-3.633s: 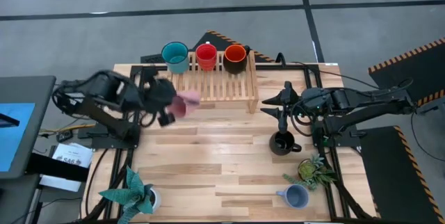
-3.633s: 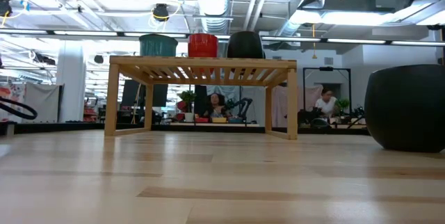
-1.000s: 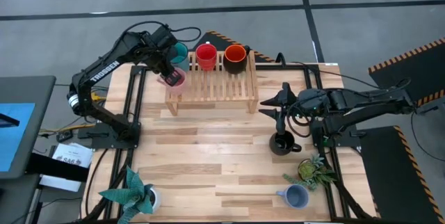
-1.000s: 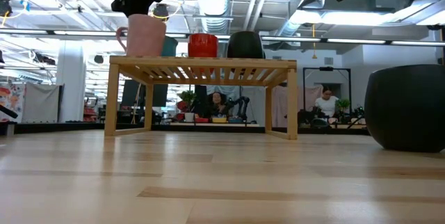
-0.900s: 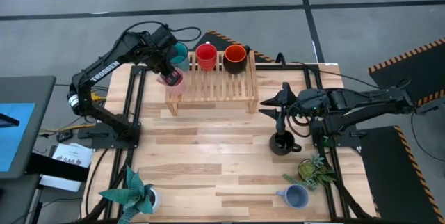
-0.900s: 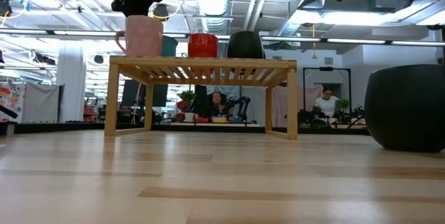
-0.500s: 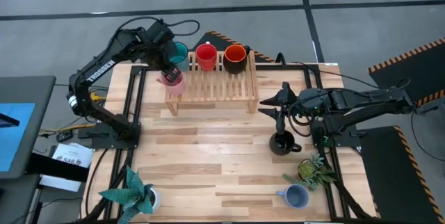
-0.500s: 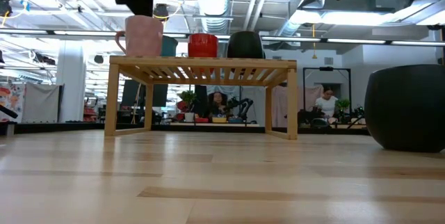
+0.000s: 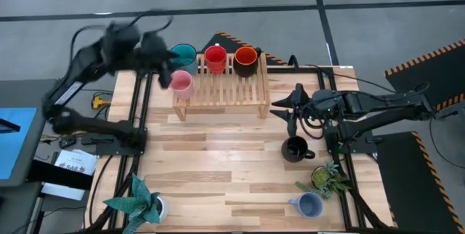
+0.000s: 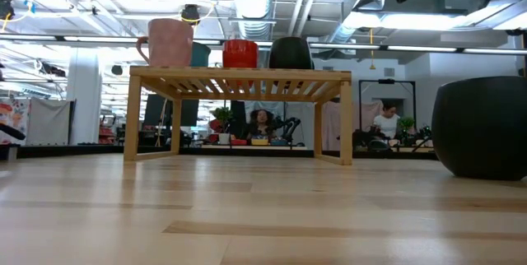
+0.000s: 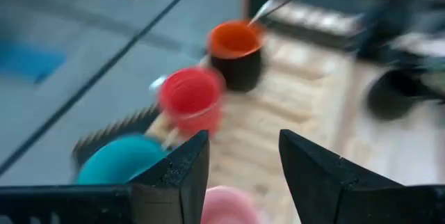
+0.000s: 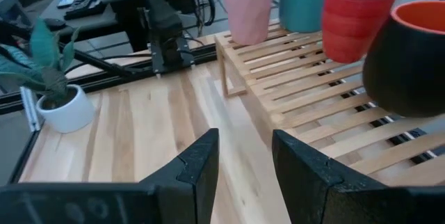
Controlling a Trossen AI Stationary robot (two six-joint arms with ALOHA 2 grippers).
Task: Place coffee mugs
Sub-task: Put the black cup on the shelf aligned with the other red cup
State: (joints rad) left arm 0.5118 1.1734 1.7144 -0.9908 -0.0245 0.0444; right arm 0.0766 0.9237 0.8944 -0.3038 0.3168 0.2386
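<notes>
The pink mug stands upright on the near left corner of the wooden slatted rack, also in the low view. Behind it in a row stand the teal, red and orange-and-dark mugs. The black mug and the pale blue mug stand on the table at the right. My left gripper is open and empty, above and left of the pink mug. My right gripper is open and empty, above the table between rack and black mug.
A white pot with a green plant stands at the near left corner, and another plant stands between the black and pale blue mugs. Bare wood lies in the table's middle and near part.
My left gripper has come away from the pink mug, gone up and then swung fast toward the table's left and far edge. The pink mug stays upright on the rack's near left corner. The other mugs have kept still.
</notes>
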